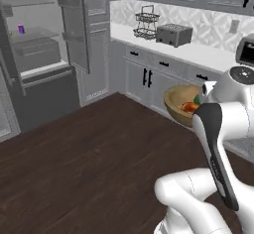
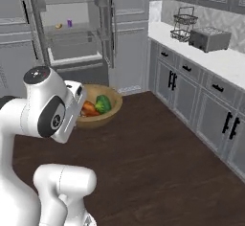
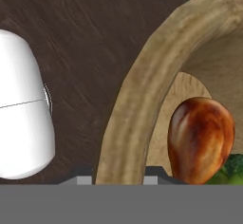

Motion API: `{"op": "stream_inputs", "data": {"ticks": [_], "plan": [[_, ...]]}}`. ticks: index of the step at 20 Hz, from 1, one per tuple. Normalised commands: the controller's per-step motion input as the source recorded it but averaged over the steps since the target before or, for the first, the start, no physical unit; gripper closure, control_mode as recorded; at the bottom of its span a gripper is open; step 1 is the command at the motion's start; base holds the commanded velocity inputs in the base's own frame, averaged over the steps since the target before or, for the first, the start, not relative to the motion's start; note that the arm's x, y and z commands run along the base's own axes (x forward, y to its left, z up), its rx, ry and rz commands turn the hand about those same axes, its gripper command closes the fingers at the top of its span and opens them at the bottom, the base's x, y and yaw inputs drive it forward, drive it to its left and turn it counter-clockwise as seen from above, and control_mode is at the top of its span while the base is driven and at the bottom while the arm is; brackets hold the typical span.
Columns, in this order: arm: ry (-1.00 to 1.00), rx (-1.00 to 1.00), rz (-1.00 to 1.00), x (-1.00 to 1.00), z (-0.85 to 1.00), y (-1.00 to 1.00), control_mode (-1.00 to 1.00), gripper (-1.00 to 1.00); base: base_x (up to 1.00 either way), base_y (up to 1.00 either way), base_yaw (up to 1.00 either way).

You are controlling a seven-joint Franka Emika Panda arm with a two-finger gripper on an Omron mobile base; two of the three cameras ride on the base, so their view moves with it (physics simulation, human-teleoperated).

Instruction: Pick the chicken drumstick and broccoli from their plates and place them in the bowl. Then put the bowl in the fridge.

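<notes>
Dark wood floor (image 2: 158,163), grey cabinets, fridge (image 1: 34,54) standing open with clear shelves. Wide light-brown wooden bowl (image 2: 107,112) held up above the floor at the arm's end, carrying the glossy orange-brown chicken drumstick (image 3: 199,140) and the lumpy green broccoli (image 2: 103,104) side by side. Gripper (image 3: 119,178) clamped over the bowl's rim, one finger tip (image 3: 81,178) outside, one inside. Close rim grain plain from the hand; toaster (image 1: 173,33) and wire rack (image 1: 146,22) on the countertop from the base.
</notes>
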Motion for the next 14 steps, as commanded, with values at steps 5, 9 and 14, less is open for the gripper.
{"op": "stream_inputs", "data": {"ticks": [5, 9, 14], "plan": [[0.00, 0.00, 0.00, 0.00, 0.00, 0.00, 1.00, 1.00, 1.00, -0.20, 0.70], [0.00, 0.00, 0.00, 0.00, 0.00, 0.00, 1.00, 1.00, 1.00, -0.22, 0.62], [0.00, 0.00, 0.00, 0.00, 0.00, 0.00, 1.00, 1.00, 1.00, -0.55, 0.41]]}}
